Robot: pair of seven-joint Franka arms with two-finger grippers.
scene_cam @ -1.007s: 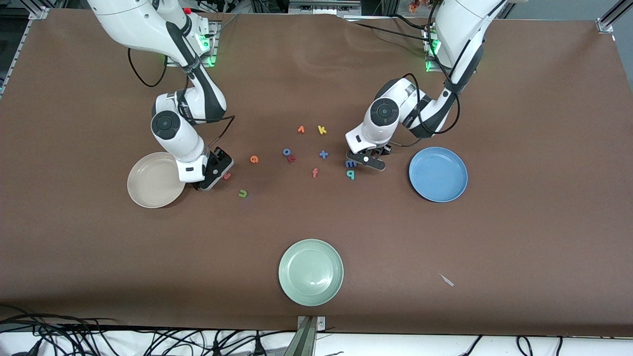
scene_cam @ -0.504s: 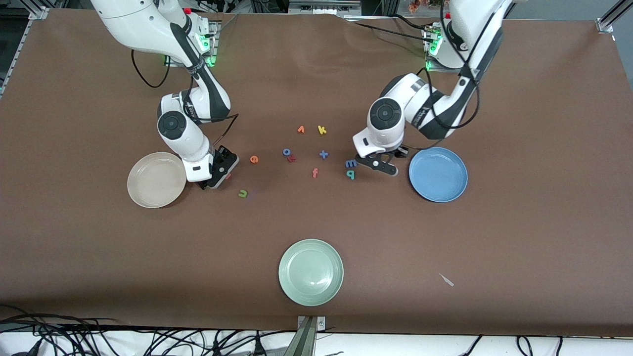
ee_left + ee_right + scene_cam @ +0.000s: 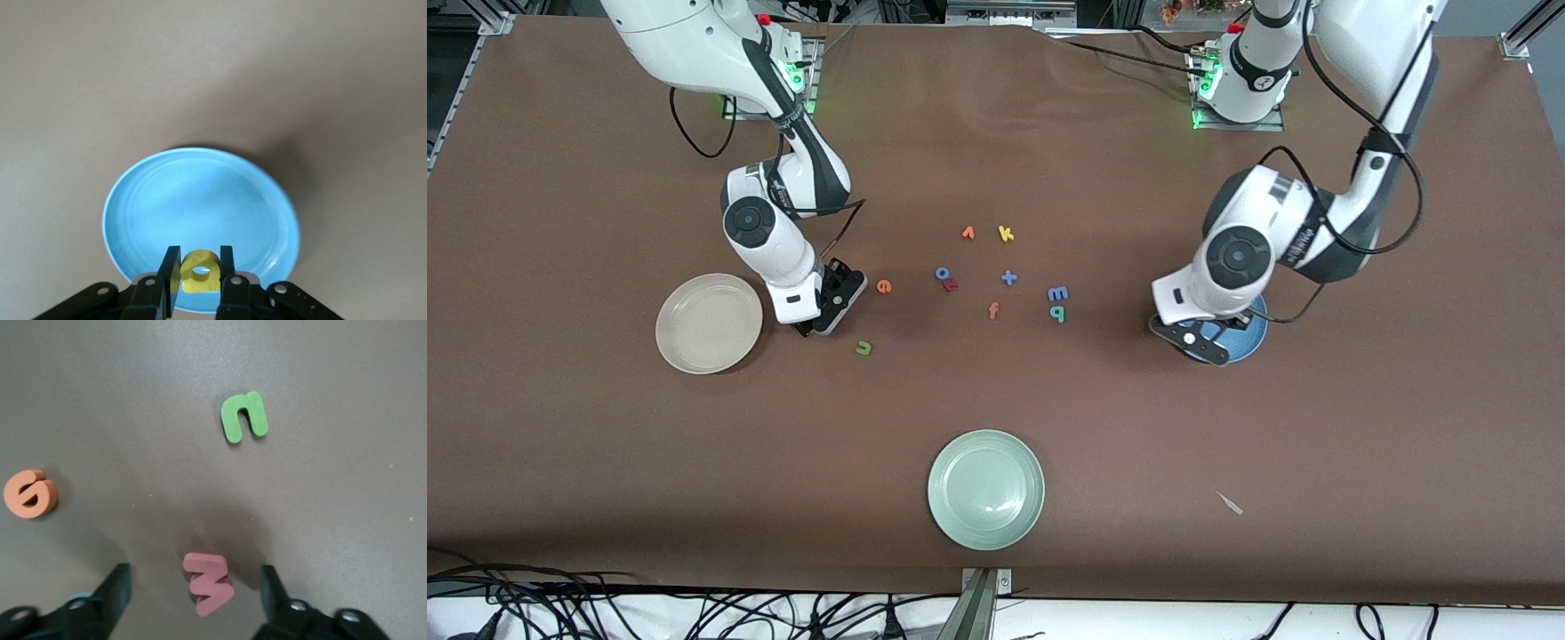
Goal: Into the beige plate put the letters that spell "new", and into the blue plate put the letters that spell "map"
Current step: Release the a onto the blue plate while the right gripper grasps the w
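I could read no printed label or brand. Between the fingers of my right claw (image 3: 193, 577) lay a pink "w" (image 3: 208, 583). Near it lay a green "n" (image 3: 244, 417) and an orange "e" (image 3: 30, 495). My left claw (image 3: 200, 260) gripped a yellow "a" (image 3: 200, 273).

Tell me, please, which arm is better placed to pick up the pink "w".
The right arm. The right gripper stands open astride the pink "w" on the table, while the left gripper is shut on the yellow "a" over the blue plate.
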